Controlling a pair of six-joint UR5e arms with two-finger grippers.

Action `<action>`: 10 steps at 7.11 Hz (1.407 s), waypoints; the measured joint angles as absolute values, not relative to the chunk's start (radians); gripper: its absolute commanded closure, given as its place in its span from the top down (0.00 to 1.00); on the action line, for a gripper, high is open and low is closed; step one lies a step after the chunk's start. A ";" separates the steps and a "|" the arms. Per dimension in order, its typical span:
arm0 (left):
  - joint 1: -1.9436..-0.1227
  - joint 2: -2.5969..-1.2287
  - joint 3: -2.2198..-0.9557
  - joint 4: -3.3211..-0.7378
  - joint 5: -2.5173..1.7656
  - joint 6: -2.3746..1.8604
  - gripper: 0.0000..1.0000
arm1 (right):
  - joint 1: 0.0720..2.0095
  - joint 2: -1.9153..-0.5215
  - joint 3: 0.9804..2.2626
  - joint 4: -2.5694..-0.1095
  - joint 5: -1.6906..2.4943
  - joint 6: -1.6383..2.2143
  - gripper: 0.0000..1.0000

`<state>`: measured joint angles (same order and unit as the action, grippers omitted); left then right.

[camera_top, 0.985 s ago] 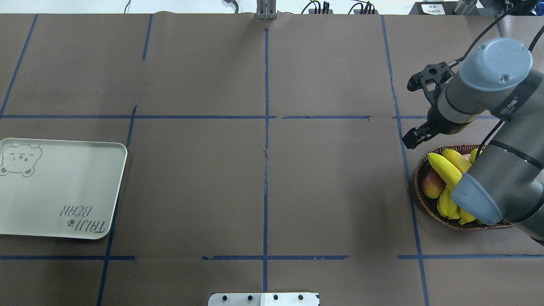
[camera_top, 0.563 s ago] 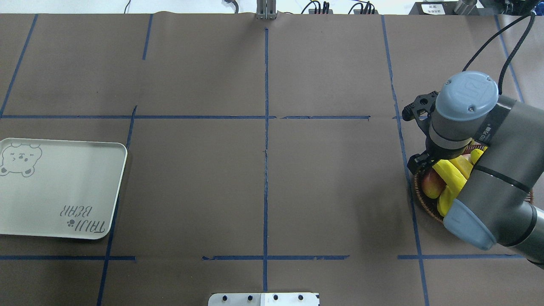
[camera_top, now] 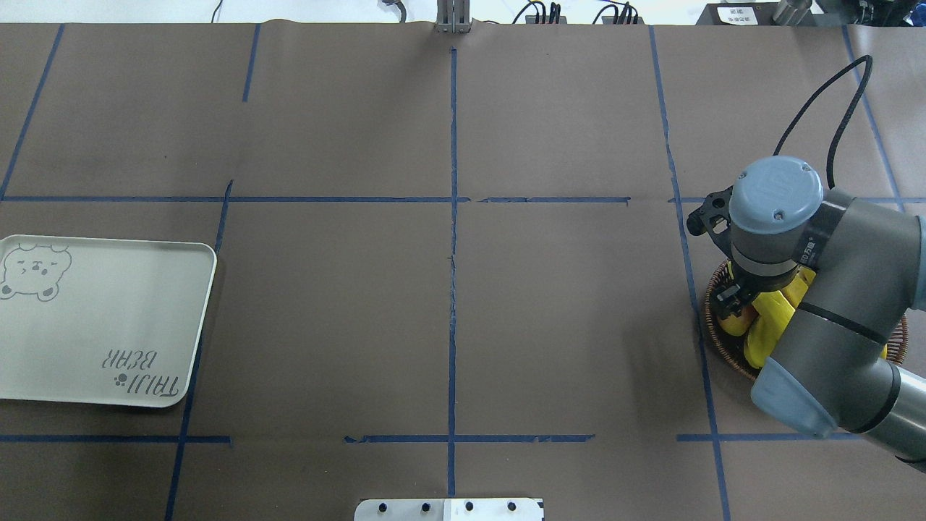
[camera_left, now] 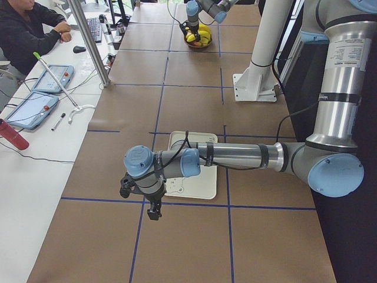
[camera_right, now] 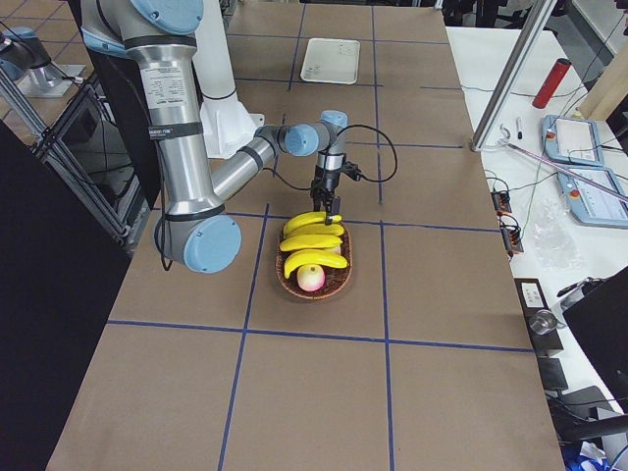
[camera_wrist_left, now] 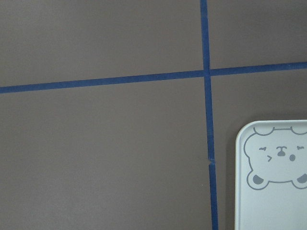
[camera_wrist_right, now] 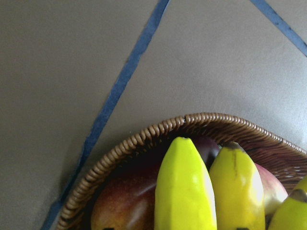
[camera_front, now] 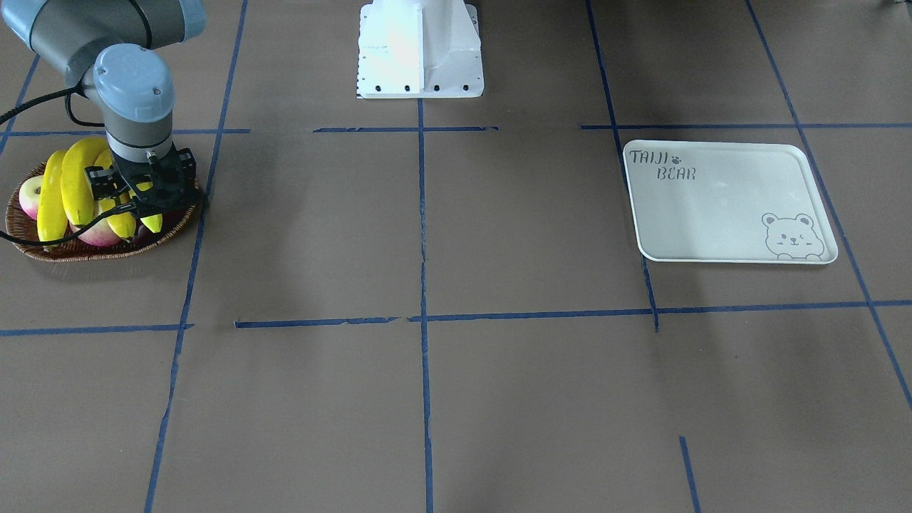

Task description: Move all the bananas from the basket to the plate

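Observation:
Several yellow bananas [camera_front: 75,182] lie in the brown wicker basket [camera_front: 92,249] at the table's right end; they also show in the overhead view [camera_top: 767,311]. My right gripper [camera_front: 140,206] is down in the basket, open, its jaws on either side of one banana [camera_wrist_right: 184,191]. The wrist hides only part of the gripper in the overhead view. The pale bear plate [camera_top: 94,318] lies empty at the far left. My left gripper [camera_left: 154,209] hangs beside the plate's corner [camera_wrist_left: 273,191]; it is open.
Red-yellow round fruits [camera_front: 30,196] lie in the basket under the bananas [camera_wrist_right: 124,201]. Blue tape lines [camera_top: 453,217] cross the brown table cover. The robot's white base [camera_front: 420,50] stands at the near edge. An operator sits beside the table.
My right arm swung in from behind the basket and lowered, so the open gripper now sits over the bananas inside it. The plate has not moved.

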<state>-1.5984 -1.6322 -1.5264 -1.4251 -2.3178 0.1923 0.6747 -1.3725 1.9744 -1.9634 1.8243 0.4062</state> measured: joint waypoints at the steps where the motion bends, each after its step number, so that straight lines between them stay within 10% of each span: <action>1: -1.598 -1.632 -1.531 -1.425 -2.318 0.192 1.00 | 0.679 -1.368 1.977 -1.978 1.824 0.393 0.03; 10: -1.598 -1.639 -1.549 -1.423 -2.340 0.175 1.00 | 0.913 -1.171 2.104 -2.236 2.133 0.322 0.00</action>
<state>-1.5984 -1.6394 -1.5488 -1.4228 -2.3401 0.1749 0.9130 -1.1715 2.1041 -2.2358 2.1333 0.3217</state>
